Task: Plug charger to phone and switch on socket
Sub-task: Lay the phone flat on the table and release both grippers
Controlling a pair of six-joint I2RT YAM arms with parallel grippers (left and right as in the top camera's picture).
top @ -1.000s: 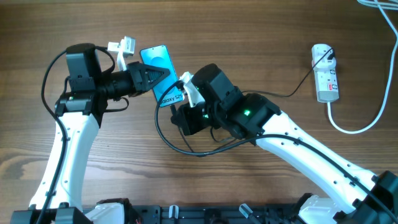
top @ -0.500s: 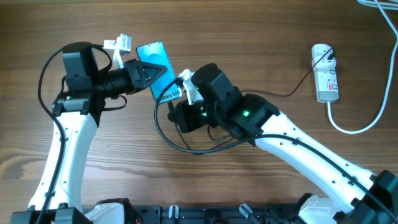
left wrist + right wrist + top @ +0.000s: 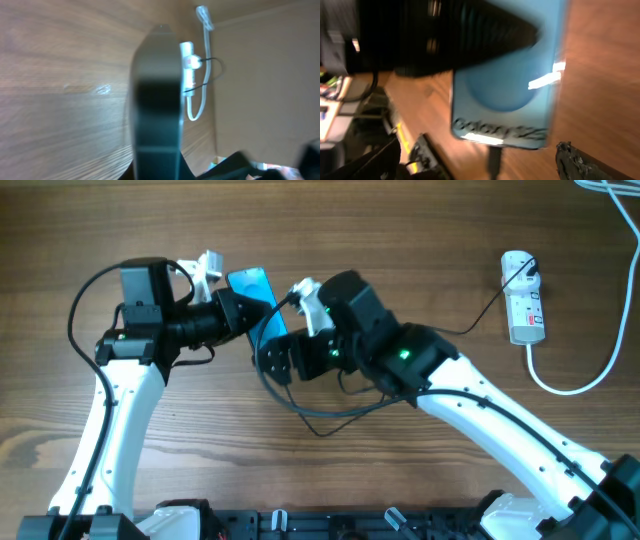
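Observation:
My left gripper [image 3: 243,310] is shut on the phone [image 3: 262,298] and holds it tilted above the table; its teal screen [image 3: 510,75] shows in the upper middle of the right wrist view. The charger's dark tip [image 3: 494,157] sits at the phone's bottom edge. Its thin black cable [image 3: 480,320] runs right to the socket [image 3: 525,310]. My right gripper [image 3: 487,167] is open just below the phone, with its fingers [image 3: 585,160] wide on either side of the tip and not touching it. In the left wrist view the phone [image 3: 155,100] shows edge-on, with the socket [image 3: 186,65] far behind.
The white socket lies at the table's right side with a black plug [image 3: 531,277] in it. Its thick white cord [image 3: 580,385] curves away to the right edge. Black cables loop on the wood [image 3: 320,430] below both grippers.
My right gripper has let go of the charger tip and opened wide. The left arm has shifted a little right, turning the phone more edge-on to the overhead camera.

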